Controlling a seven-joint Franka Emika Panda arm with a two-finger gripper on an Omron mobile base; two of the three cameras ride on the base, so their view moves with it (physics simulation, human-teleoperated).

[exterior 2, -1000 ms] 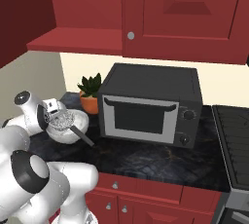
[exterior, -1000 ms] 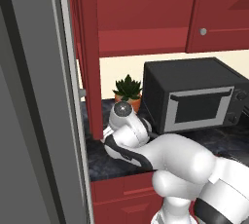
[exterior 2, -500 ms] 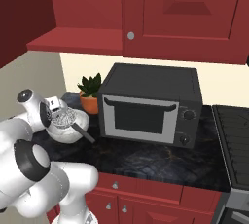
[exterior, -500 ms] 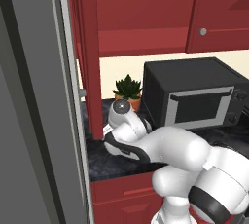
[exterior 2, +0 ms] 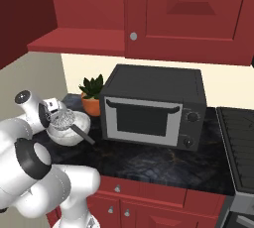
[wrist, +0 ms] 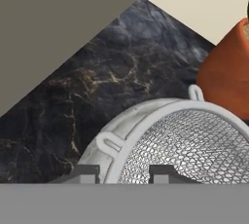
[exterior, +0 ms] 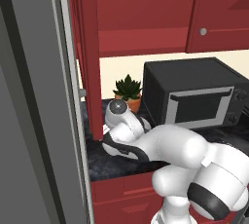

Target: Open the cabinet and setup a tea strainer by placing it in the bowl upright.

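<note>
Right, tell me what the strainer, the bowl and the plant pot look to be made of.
The tea strainer looks like fine silver wire mesh on a pale metal rim, with a dark handle whose material I cannot tell. The bowl looks like glazed ceramic or stone, white-grey and marbled. The plant pot looks like unglazed terracotta, matte orange.

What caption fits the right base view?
Tea strainer held over the marbled bowl beside the microwave, arm alongside.
</note>
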